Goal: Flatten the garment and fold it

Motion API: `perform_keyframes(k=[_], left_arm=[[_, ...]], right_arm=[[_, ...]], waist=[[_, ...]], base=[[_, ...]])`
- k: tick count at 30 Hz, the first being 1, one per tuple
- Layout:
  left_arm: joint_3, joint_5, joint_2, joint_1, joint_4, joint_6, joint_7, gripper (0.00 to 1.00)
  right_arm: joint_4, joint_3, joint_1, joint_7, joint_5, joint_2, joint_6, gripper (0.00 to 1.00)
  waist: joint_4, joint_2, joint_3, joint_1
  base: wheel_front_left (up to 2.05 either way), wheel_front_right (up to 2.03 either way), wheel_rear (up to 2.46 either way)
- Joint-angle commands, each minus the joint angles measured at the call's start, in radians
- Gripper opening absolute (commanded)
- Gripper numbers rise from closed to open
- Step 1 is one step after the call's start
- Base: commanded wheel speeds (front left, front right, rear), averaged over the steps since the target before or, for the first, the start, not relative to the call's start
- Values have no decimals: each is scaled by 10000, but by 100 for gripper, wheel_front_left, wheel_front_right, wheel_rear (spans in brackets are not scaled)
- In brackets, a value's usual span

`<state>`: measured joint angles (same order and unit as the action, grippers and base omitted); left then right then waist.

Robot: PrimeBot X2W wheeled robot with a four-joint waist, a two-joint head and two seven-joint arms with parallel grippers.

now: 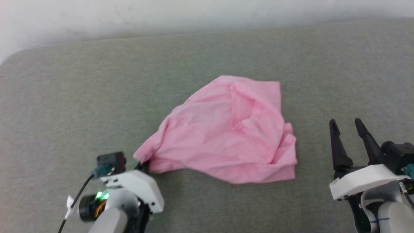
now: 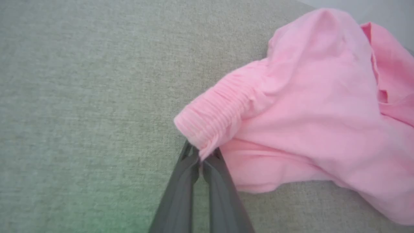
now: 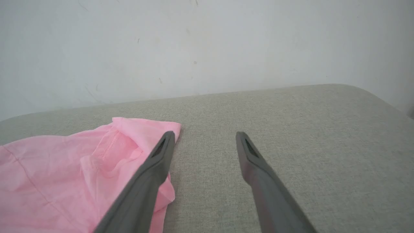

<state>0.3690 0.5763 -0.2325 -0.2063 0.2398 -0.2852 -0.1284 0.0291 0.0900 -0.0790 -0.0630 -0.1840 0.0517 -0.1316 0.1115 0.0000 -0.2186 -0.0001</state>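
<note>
Left gripper (image 2: 201,154) jaws pinch the garment (image 2: 307,113) by its ribbed hem; right gripper (image 1: 346,123) jaws gape empty. Light, limp cloth; hems likely hold best.

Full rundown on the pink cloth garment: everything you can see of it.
The light-pink thin cloth garment lies crumpled and wrinkled, not yet flattened, in a roughly triangular heap on the grey-green woven surface. It looks soft, with stitched hems and a gathered ribbed cuff at its near-left corner. The left gripper is shut on that cuff's edge. Layers bunch along its right side. The open right gripper stands apart to its right, not touching.
</note>
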Motion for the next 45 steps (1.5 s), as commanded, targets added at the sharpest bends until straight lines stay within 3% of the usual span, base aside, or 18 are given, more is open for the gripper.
perform_keyframes(k=[1, 2, 3, 4, 8, 12, 16, 21, 22, 23, 24, 29, 34, 37, 45], left_arm=[[-199, 128, -205, 515, -335, -309, -111, 0], [-291, 180, -247, 727, -560, -458, -166, 0], [-364, 256, -245, 898, -780, -552, -196, 39], [-385, 338, -230, 1024, -996, -545, -213, 100], [-434, 635, -56, 1269, -1647, -212, 156, 100], [-593, 429, 104, 1211, -1942, 42, 1440, 100], [-802, 10, 280, 1064, -1867, 103, 3009, 100], [-941, -478, 528, 749, -1621, 211, 3766, 100], [-971, -555, 586, 705, -1580, 235, 3809, 100], [-1002, -610, 651, 667, -1539, 272, 3839, 100], [-1033, -656, 712, 637, -1494, 315, 3858, 100], [-1114, -801, 890, 591, -1277, 533, 3890, 100], [-1307, -960, 992, 633, -1106, 672, 3898, 100], [-1413, -1034, 975, 664, -1061, 732, 3899, 100], [-1420, -1141, 869, 543, -1025, 857, 3886, 100]], right_arm=[[-58, -64, 105, 94, 109, -14, 9, 100], [-76, -107, 123, 151, 146, -14, 9, 100], [-99, -168, 131, 204, 185, -14, 9, 100], [-131, -238, 127, 251, 249, -14, 9, 100], [-266, -890, -53, 537, 580, -14, 9, 100], [-262, -2166, -484, 1293, 823, 132, 9, 100], [119, -3310, -999, 2719, 943, 522, 9, 100], [768, -3610, -1459, 4800, 1320, 641, 9, 100], [853, -3568, -1515, 5110, 1370, 620, 9, 87], [891, -3480, -1578, 5300, 1421, 581, 9, 38], [899, -3383, -1632, 5393, 1475, 539, 9, 0], [690, -2400, -1581, 5188, 1488, 236, 9, 0], [91, -278, -892, 4440, 944, 4, 9, 0], [-80, 994, -341, 4074, 50, -8, 9, 0], [1053, 3693, 572, 4128, -790, -12, 9, 0]], waist=[[-743, 0, 354, 1], [-858, 0, 364, 1], [-961, 0, 376, 1], [-1055, 0, 381, 1], [-1346, 0, 394, 1], [-1605, 0, 334, 1], [-1822, 0, 233, 1], [-2075, 0, 101, 1], [-2108, 0, 73, 1], [-2134, 0, 47, 1], [-2152, 0, 27, 1], [-2097, 0, 58, 1], [-1814, 0, 224, 1], [-1527, 0, 302, 1], [-742, 0, 306, 1]], base=[[0, 0, 0], [0, 0, 0], [0, 0, 0], [0, 0, 0], [0, 0, 0], [0, 0, 0], [0, 0, 0], [0, 0, 0], [0, 0, 0], [0, 0, 0], [0, 0, 0], [0, 0, 0], [0, 0, 0], [0, 0, 0], [0, 0, 0]])
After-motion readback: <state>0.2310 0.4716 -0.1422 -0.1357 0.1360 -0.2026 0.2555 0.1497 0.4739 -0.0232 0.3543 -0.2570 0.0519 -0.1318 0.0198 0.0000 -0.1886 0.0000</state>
